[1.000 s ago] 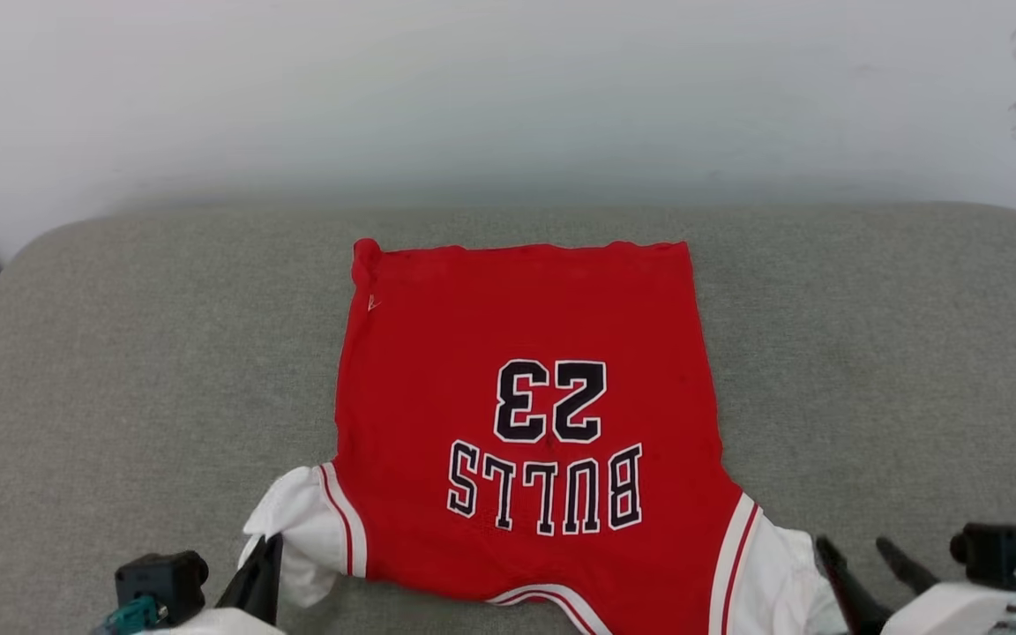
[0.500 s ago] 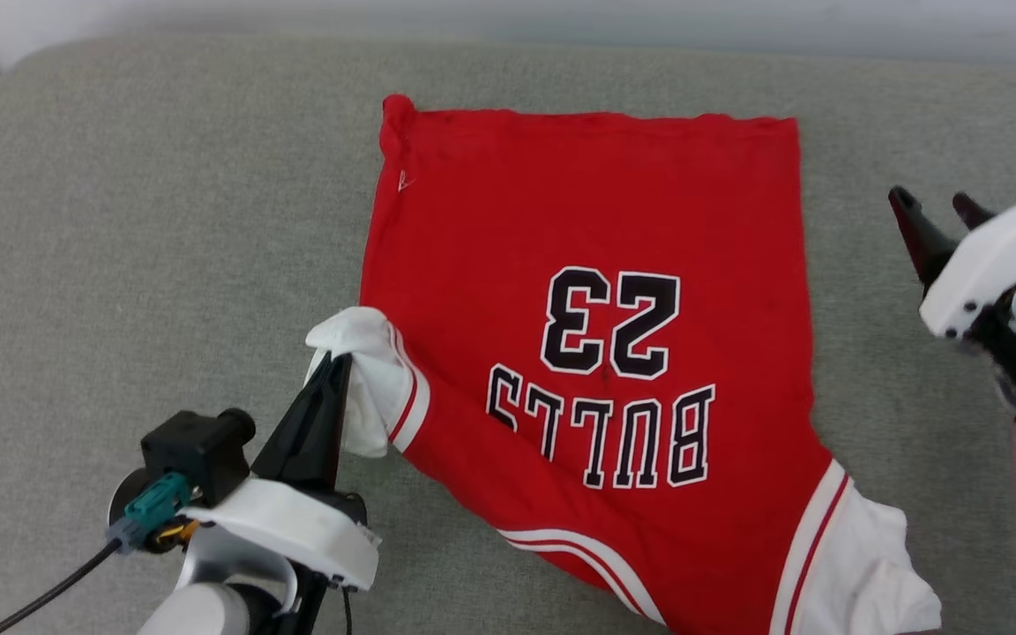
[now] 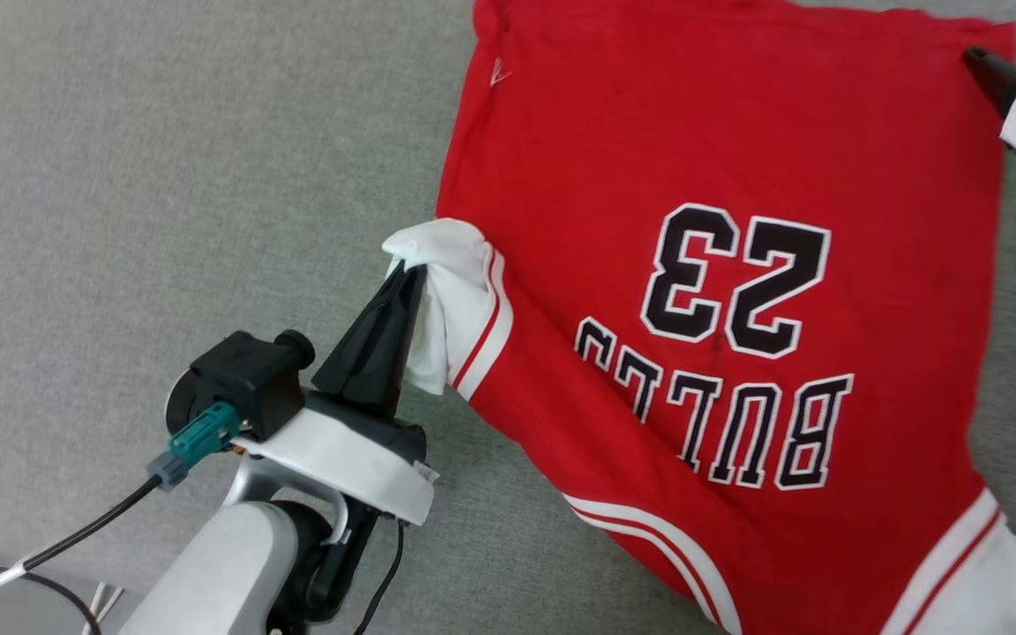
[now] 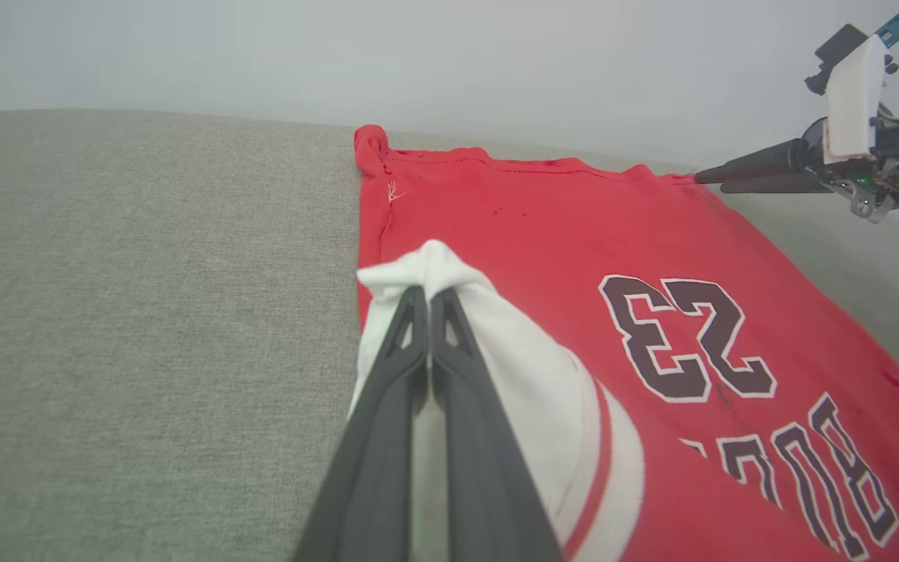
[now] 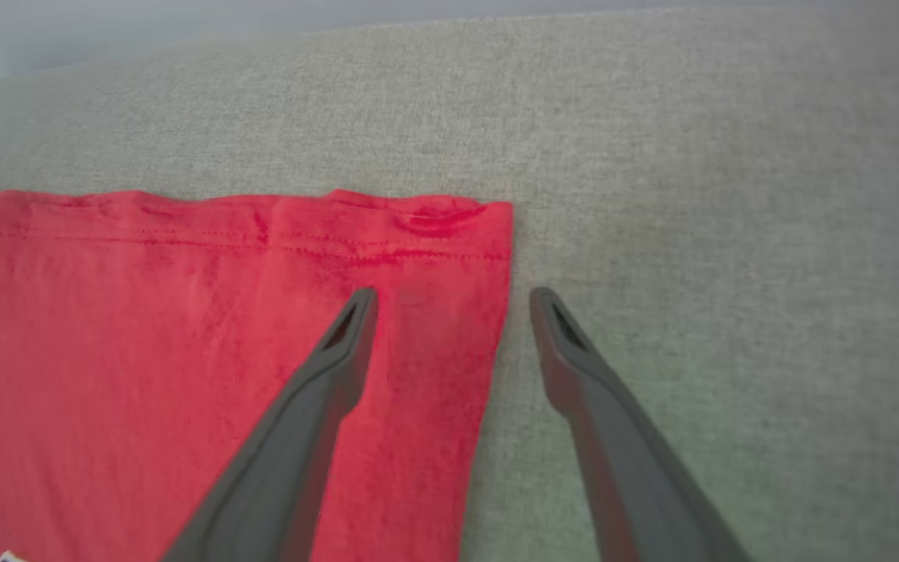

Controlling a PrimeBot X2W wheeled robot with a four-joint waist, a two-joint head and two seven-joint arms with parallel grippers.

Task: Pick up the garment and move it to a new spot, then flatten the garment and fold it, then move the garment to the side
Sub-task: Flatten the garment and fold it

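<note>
Left end effector (image 3: 408,272) pinches garment (image 3: 737,132) on grey fabric surface (image 3: 164,176); pale wall (image 4: 496,55) behind.

The garment (image 3: 737,132) is lying spread over the middle of the grey cushion (image 3: 164,176), taking up most of its centre and reaching close to the far edge. Bare fabric is stretching open along the cushion's left side, giving wide passage there. The left gripper (image 3: 406,272), pinched on the white sleeve (image 3: 459,282), is blocking the garment's left edge, its black cable (image 3: 93,519) trailing toward the near left corner. The right gripper (image 5: 453,300), fingers spread, is hovering at the garment's far right corner, one finger over red cloth, the other over bare cushion. Open cushion is running beyond the hem and out to the right.
</note>
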